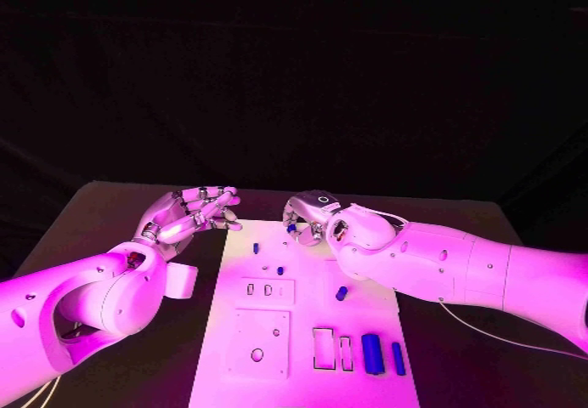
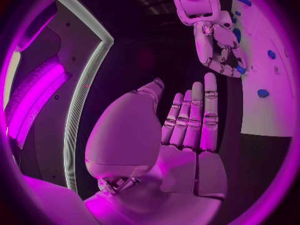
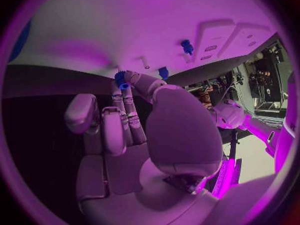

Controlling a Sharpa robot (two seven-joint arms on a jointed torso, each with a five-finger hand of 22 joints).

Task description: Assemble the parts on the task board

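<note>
The white task board (image 1: 309, 259) lies in the middle of the black table. My right hand (image 1: 316, 218) hovers over its far end with fingers curled down, and it pinches a small blue part (image 1: 291, 228) (image 3: 120, 79) between thumb and fingertip just above the board. My left hand (image 1: 194, 213) (image 2: 187, 135) is raised beside the board's far left corner, fingers partly open, holding nothing. The left wrist view shows the right hand (image 2: 219, 42) over the board (image 2: 275, 115). Loose blue parts lie on the board: two small ones (image 1: 257, 248) (image 1: 280, 269), one mid-board (image 1: 342, 292), two long ones (image 1: 371, 348) (image 1: 398, 359) near the front.
A raised white plate with slots (image 1: 268, 291) and a larger one with a round hole (image 1: 261, 340) sit on the board's left half. Rectangular frames (image 1: 325, 348) stand beside the long parts. Bare black table flanks the board on both sides.
</note>
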